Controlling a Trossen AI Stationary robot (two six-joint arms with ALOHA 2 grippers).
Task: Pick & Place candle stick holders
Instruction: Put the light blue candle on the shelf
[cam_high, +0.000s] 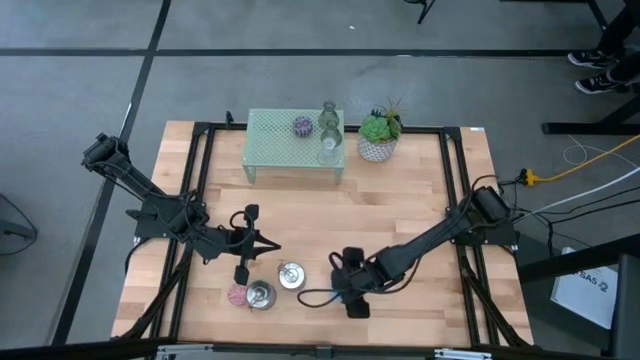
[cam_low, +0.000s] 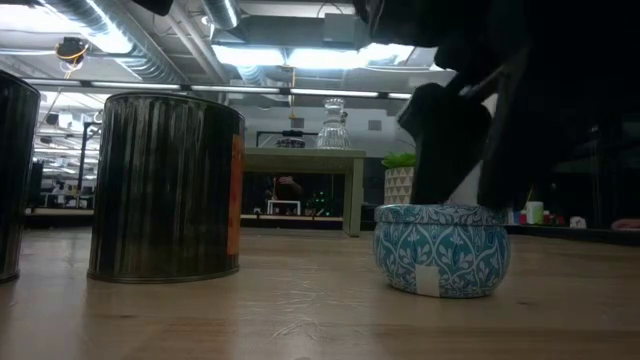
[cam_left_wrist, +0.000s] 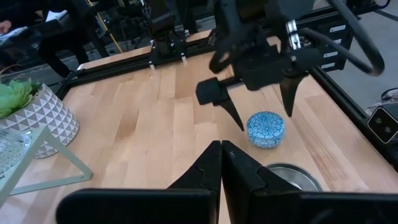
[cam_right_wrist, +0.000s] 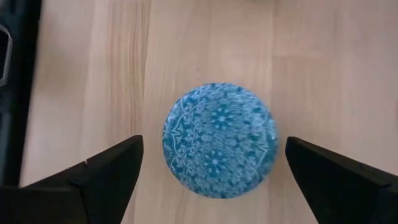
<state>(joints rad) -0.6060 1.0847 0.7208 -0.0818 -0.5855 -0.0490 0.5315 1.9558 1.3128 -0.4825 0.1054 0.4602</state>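
While the right gripper (cam_right_wrist: 211, 168) hangs straight over the blue tin (cam_right_wrist: 219, 139) near the front edge of the table (cam_high: 420, 210), its fingers are spread wide w/ the tin centred in the gap, neither touching it. Prob. lined up that way so a plain drop puts a finger on each side.

Left gripper (cam_left_wrist: 221, 163) waits by the front-left part of the table, fingers pressed together, holding nothing.

Two silver tins (cam_high: 276, 285) and a pink holder (cam_high: 236, 295) sit close together near the front edge, left of the blue tin, prob. still waiting their turn. On the green mesh stand (cam_high: 275, 140) at the back edge: a purple holder (cam_high: 302, 126) and glass ones (cam_high: 329, 133), maybe two, hard to tell from above. The plant (cam_high: 380, 134) sits just beside the stand.
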